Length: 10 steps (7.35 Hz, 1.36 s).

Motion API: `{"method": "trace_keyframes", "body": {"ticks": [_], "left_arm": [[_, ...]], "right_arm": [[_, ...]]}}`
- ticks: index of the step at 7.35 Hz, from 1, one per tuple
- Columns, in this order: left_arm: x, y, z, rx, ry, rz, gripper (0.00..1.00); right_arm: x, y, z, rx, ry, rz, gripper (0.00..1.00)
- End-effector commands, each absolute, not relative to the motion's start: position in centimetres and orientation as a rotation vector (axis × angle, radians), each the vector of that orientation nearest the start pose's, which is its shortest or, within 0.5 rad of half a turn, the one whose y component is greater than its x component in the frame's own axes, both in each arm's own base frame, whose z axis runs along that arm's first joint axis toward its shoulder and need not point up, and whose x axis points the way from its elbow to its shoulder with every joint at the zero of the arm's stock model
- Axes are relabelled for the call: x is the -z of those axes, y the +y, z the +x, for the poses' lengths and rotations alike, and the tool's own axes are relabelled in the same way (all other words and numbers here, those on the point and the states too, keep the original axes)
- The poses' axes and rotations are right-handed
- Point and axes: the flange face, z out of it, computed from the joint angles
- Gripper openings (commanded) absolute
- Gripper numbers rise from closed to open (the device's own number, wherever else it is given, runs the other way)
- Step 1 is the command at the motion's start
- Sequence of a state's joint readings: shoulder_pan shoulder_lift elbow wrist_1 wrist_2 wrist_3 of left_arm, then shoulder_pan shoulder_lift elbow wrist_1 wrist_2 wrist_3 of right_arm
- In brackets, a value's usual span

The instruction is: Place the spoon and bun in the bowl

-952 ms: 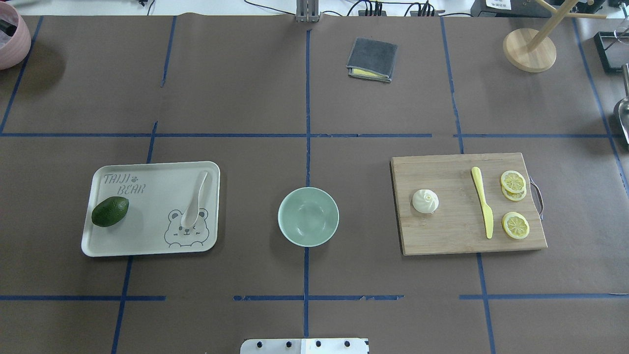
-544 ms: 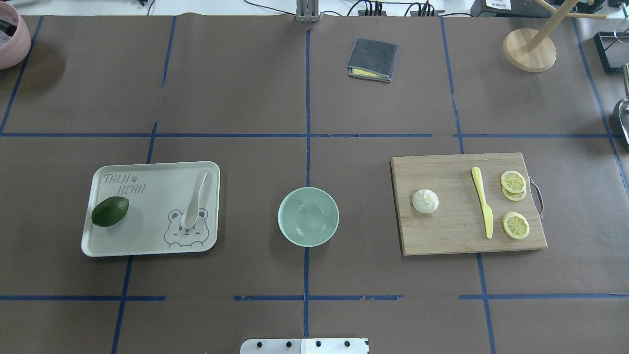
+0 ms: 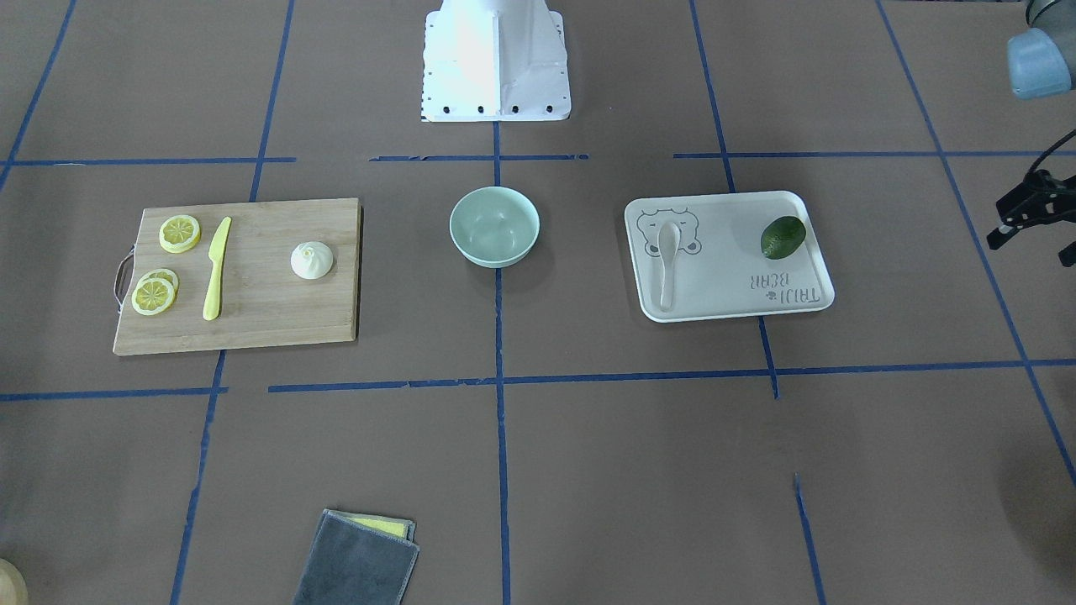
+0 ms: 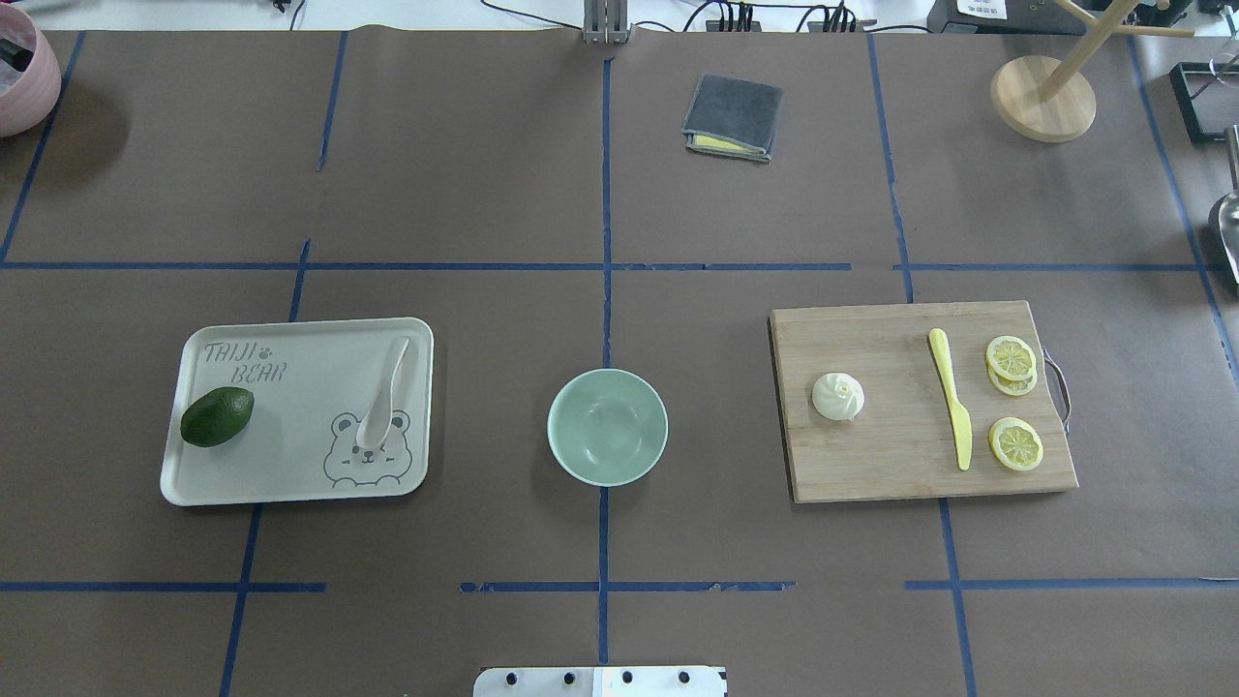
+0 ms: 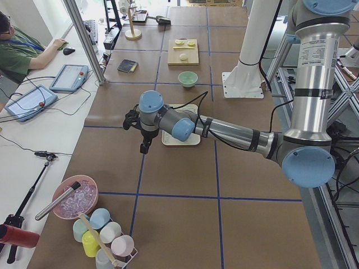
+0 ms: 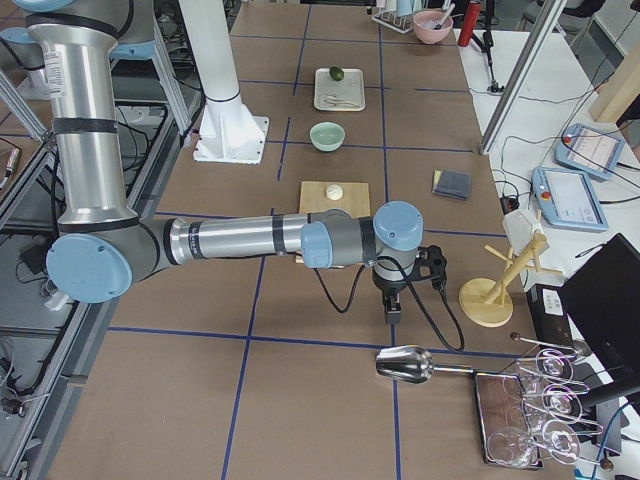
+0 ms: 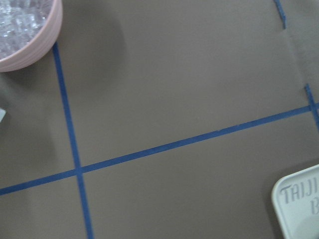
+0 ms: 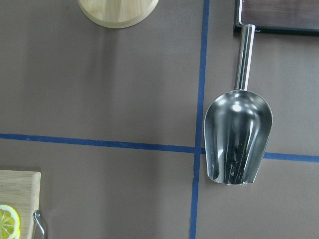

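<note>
Nothing is grasped yet, I judge: the spoon lies on the tray, the bun on the cutting board, the bowl empty between them, and with the left gripper and right gripper far off, their grip unreadable to me, I next need an approach.

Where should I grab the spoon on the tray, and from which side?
I'd grip the spoon mid-handle, coming straight down from above, jaws across its narrow width. It lies flat on the tray, scoop nearest the robot, handle slanting away near the rim.
</note>
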<state>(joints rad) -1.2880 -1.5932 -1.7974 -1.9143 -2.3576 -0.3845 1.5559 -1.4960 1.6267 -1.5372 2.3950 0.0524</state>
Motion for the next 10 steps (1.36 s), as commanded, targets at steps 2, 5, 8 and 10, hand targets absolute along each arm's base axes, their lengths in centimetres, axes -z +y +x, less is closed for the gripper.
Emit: {"method": "trace_keyframes", "body": {"ticks": [2, 5, 8, 10], "left_arm": [[-42.9, -50.1, 17.2, -0.029, 0.974, 0.232, 1.0], [-38.7, -47.9, 26.5, 0.069, 0.938, 0.246, 0.99], [-34.4, -44.9, 37.4, 0.11, 0.92, 0.25, 0.97], [-34.5, -44.1, 41.3, 0.102, 0.854, 0.262, 0.95]], "right_arm": [[-57.7, -53.4, 2.4, 0.052, -0.818, 0.116, 1.0], [-56.1, -53.3, 2.0, 0.01, -0.845, 0.152, 1.0], [-53.6, -53.2, -1.0, 0.002, -0.882, 0.13, 1.0], [-51.9, -53.0, -2.9, -0.039, -0.903, 0.099, 1.0]]}}
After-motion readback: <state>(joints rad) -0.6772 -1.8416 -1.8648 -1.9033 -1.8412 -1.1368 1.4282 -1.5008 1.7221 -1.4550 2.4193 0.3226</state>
